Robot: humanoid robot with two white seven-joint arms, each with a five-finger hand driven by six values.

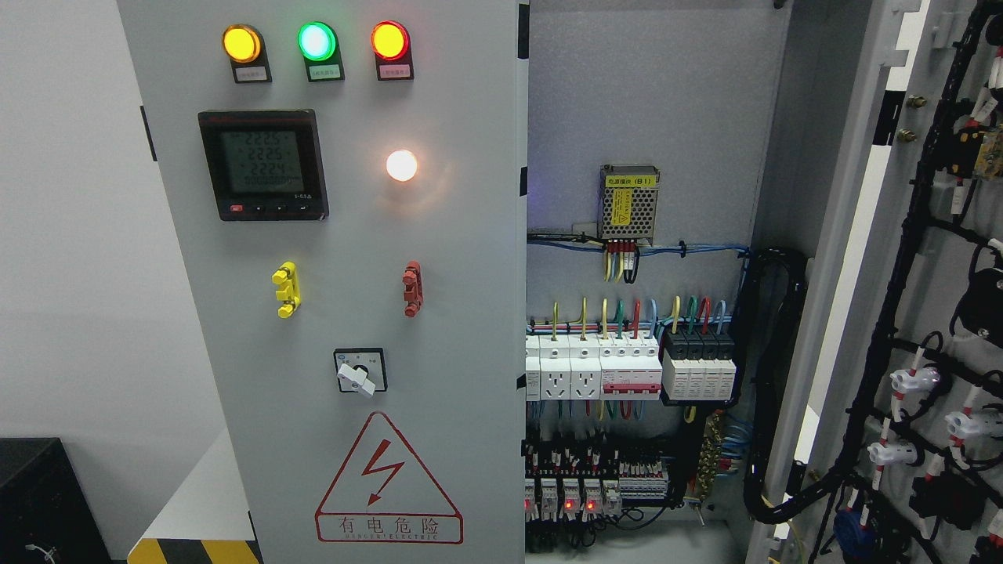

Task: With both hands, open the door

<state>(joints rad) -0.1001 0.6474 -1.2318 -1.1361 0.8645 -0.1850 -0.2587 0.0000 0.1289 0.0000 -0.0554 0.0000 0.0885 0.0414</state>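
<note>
A grey electrical cabinet fills the head view. Its left door stands closed and carries three lit lamps, a digital meter, a white lamp, a yellow handle, a red handle, a rotary switch and a red warning triangle. The right door is swung wide open, its inner side with black cable looms facing me. Between them the cabinet interior shows breakers, sockets and coloured wires. Neither of my hands appears.
A white wall lies to the left. A black box sits at the lower left, beside a plinth with yellow-black hazard stripes. A thick black cable bundle hangs along the cabinet's right inner edge.
</note>
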